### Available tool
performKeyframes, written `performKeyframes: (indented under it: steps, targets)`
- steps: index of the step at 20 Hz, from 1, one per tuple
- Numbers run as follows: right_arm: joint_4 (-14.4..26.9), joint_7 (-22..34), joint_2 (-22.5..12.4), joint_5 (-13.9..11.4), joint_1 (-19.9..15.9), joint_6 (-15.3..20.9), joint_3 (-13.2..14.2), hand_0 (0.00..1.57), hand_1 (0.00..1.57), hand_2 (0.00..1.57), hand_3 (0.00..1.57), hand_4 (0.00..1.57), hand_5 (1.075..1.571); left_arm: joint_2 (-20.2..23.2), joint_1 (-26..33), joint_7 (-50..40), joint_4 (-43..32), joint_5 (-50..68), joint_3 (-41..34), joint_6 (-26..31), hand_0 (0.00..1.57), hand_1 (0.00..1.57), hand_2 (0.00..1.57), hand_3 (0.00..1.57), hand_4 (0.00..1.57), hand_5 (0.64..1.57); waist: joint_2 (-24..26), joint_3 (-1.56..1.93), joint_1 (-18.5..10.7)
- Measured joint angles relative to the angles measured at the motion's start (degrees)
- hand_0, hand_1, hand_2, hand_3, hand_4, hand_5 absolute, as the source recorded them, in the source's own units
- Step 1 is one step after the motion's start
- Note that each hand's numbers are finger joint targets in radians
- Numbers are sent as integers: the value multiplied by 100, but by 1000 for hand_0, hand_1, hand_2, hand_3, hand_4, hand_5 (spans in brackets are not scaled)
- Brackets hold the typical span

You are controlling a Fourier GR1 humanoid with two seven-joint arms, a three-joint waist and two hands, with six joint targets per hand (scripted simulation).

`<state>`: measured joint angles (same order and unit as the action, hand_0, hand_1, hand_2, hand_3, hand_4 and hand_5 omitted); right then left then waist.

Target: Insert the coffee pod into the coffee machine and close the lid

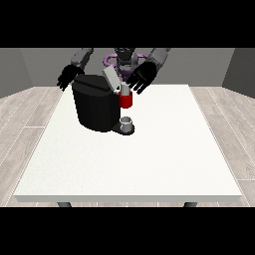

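I am holding my hand at the view's right (141, 78) over the raised lid (111, 78) — fingers spread, gripping nothing — since the grey pod sticking out of the red holder (125, 99) on the coffee machine (95, 105) needs to go down into it first, while my hand at the view's left (68, 76) is hanging with relaxed fingers.

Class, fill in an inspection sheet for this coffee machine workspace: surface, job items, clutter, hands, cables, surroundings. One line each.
Surface: white table, mostly bare.
Job's things: black coffee machine at the table's far side, towards the view's left; its grey lid is raised; a red part sits at its front, and the grey pod still sticks out of it; a grey cup stands on its base below.
Clutter: nothing seen.
Hands: the hand at the view's right hovers by the lid, fingers spread; the hand at the view's left hangs behind the machine, fingers relaxed.
Cables: nothing seen.
Surroundings: wooden floor, grey walls.
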<state>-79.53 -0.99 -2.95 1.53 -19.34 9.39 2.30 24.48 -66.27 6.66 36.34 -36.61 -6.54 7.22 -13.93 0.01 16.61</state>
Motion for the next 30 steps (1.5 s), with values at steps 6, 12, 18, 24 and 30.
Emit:
performKeyframes:
  steps: [6, 12, 18, 24, 30]
  targets:
    - [-7, -186, 105, -29, 130, 55, -38, 0, 0, 0, 0, 538, 1571, -14, -29, 51, -40, -27, -8, 43, 1186, 1186, 1269, 1202, 515, 1571, -28, 0, -10]
    - [-64, -166, 145, -51, 209, 67, -126, 0, 0, 0, 0, 442, 1571, -17, -54, -23, -134, -85, -15, 72, 1221, 1221, 1275, 1199, 488, 1571, -6, -1, 22]
    - [-66, -236, 97, 24, 216, 36, -22, 0, 0, 0, 0, 443, 1571, 38, -46, 51, -157, -124, -30, 96, 1220, 1220, 1252, 1152, 467, 1571, -93, 2, 15]
    - [-40, -170, -23, 101, 126, -14, 110, 0, 0, 0, 0, 403, 1571, 8, -30, 86, -153, -150, -29, 116, 1152, 1152, 1178, 1020, 450, 1571, -123, 6, -9]
    - [-1, -251, 66, 57, 241, 33, 52, 0, 0, 0, 0, 335, 1571, -20, -30, 70, -140, -253, 22, 64, 1066, 1066, 1116, 945, 380, 1571, -84, 4, -32]
